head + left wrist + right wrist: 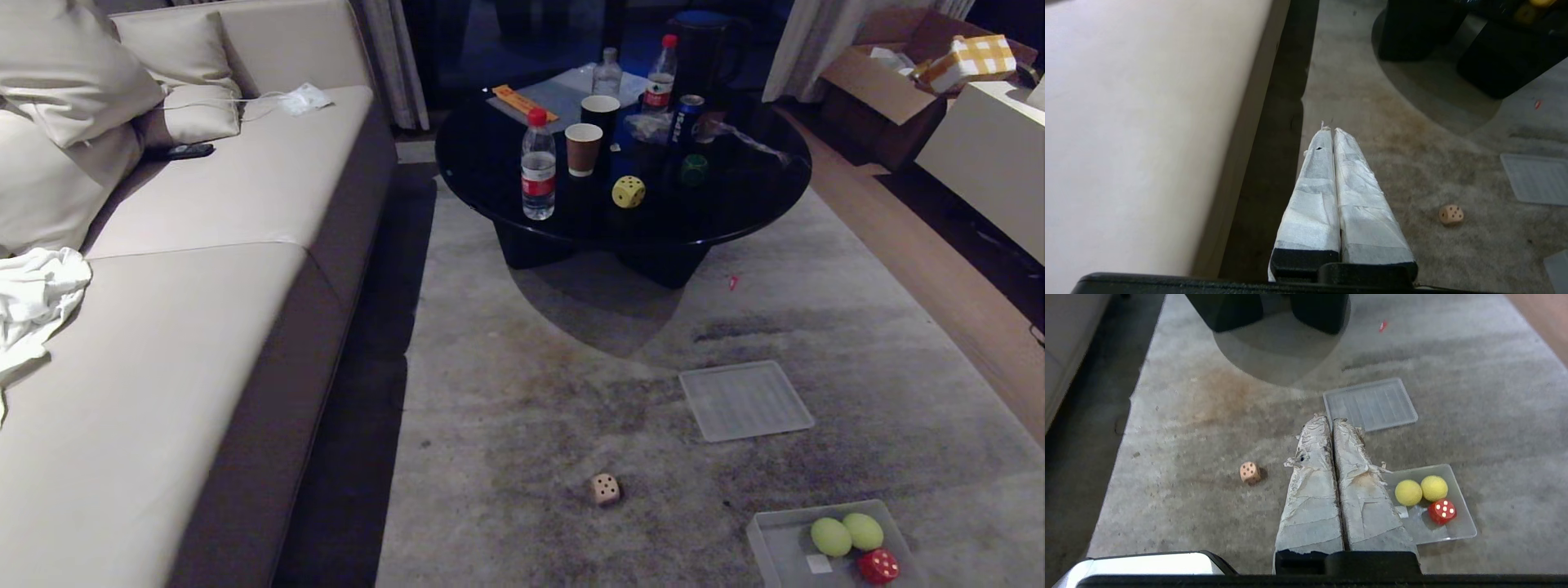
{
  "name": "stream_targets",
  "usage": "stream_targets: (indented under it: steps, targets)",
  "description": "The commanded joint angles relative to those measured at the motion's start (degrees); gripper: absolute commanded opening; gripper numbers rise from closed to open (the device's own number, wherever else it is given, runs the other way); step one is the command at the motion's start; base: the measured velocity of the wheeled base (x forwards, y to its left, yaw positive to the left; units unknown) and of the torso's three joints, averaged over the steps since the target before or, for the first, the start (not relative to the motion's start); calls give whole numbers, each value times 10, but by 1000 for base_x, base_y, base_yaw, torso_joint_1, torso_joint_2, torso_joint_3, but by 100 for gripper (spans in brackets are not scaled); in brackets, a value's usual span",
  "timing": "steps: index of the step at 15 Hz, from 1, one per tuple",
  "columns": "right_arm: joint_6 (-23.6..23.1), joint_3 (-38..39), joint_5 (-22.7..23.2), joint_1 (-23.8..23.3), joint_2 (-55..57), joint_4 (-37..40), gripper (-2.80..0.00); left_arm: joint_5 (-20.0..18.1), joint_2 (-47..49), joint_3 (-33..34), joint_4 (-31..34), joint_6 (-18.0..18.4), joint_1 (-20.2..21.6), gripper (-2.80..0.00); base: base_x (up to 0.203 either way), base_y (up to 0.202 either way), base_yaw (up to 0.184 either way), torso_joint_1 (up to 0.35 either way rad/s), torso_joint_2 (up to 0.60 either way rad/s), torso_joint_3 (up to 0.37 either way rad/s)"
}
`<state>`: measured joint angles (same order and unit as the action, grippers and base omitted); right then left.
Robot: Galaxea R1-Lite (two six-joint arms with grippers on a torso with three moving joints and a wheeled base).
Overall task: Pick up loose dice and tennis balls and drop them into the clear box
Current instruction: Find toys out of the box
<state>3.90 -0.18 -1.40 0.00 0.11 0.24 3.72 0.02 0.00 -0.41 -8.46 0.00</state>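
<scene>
Nearest the camera, at the right of the grey carpet (522, 408), sat the shallow frosted clear plastic box (775, 547), holding two fuzzy yellow-green tennis balls (847, 534) side by side and a red die with white pips (878, 566) touching them on the near right. Going from the left: a long beige leather sofa (204, 327) ran along the left side with a crumpled white cloth (33, 302) on its seat. On the carpet, left of the box and a little farther, lay a loose tan die with dark pips (605, 488). Beyond the box lay a flat ribbed translucent lid panel (744, 400), apart from it. Farther off stood a round black glossy table (620, 163), carrying a yellow die with black pips (628, 192) near its front edge and a dark green die (694, 169) to the right of that, among bottles (538, 163) and paper cups (583, 149).

Neither arm appeared in the head view. The left gripper (1332, 130), its tape-wrapped fingers pressed together and holding nothing, hung above the carpet edge beside the sofa. The right gripper (1331, 420) was likewise closed and empty, above the carpet between the tan die and the box.
</scene>
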Motion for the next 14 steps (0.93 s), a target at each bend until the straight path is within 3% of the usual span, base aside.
stream_targets:
  steps: [1, 14]
  targets:
    - [1, 0, 0, 0, 0, 0, -280, 1, 0, 0, 0, -1, 0, -280, 0, 0, 0, -3, -1, -191]
    - [1, 0, 0, 0, 0, 0, -280, 1, 0, 0, 0, -1, 0, -280, 0, 0, 0, 2, 2, -201]
